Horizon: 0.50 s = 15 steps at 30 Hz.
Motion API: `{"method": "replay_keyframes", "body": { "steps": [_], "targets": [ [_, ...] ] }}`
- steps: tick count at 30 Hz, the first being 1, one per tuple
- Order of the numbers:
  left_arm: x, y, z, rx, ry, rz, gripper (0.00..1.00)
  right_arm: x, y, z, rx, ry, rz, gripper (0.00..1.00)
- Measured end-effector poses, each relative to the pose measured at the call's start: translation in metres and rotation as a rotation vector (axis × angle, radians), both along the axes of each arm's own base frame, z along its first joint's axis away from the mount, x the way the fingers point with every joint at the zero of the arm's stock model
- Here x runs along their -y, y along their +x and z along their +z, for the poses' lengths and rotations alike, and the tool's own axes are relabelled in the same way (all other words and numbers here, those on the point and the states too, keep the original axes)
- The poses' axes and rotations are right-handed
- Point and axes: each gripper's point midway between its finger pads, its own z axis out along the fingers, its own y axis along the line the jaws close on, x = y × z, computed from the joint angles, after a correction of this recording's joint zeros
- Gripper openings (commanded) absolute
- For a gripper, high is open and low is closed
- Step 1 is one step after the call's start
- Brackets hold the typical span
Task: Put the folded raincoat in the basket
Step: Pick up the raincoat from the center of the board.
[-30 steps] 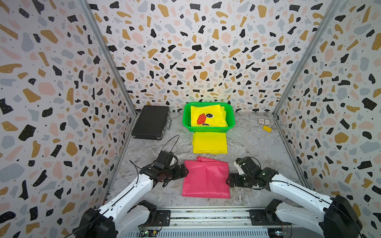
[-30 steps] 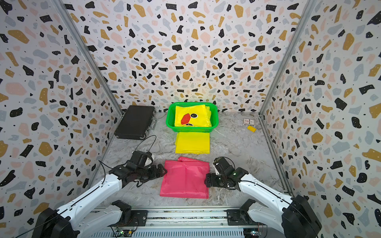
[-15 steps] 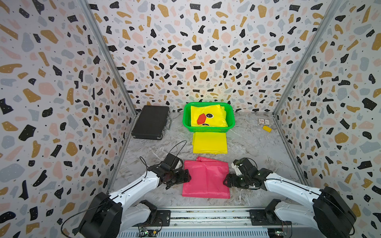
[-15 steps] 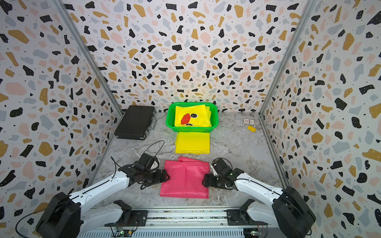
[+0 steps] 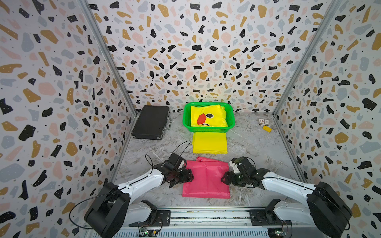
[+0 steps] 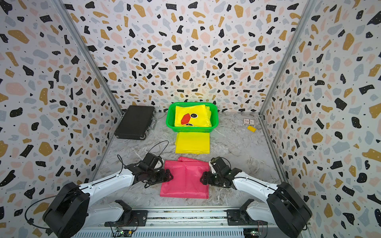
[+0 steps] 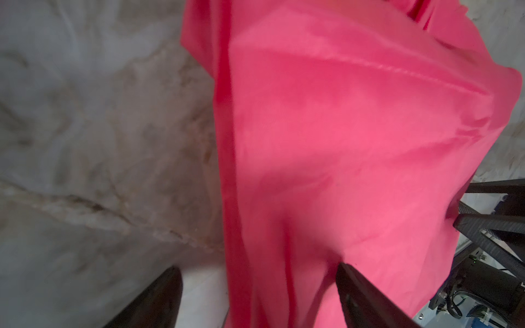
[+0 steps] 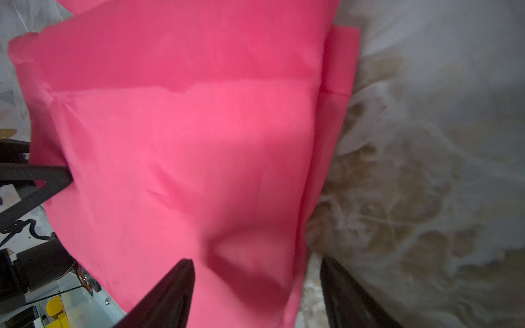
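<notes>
R gripper: jaws apart, straddling side edge of folded pink raincoat. One finger over fabric, other over marble table. Fabric creased btwn fingers.

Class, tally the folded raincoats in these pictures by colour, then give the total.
Pink raincoat: 1
Yellow raincoats: 2, the duck-faced raincoat in the green basket and the plain raincoat on the table in front of it
Total: 3

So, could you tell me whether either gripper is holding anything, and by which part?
Nothing is held. The left gripper and right gripper are open, each with a side edge of the pink raincoat between its jaws, not clamped.
</notes>
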Motion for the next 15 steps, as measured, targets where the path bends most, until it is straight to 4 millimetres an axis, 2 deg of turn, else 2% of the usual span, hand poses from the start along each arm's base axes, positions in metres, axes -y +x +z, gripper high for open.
{"method": "replay_keyframes", "body": {
  "steps": [9,12,15],
  "targets": [
    [0.016,0.011,-0.001,0.030,-0.046,-0.029,0.79,-0.008,0.005,-0.002,0.001,0.030,-0.001,0.67],
    [0.020,0.013,-0.002,0.035,-0.057,-0.037,0.69,-0.012,0.006,-0.002,0.001,0.041,0.004,0.61],
    [0.021,0.012,-0.005,0.025,-0.056,-0.038,0.49,-0.014,0.007,-0.004,-0.001,0.046,0.007,0.51]
  ]
}}
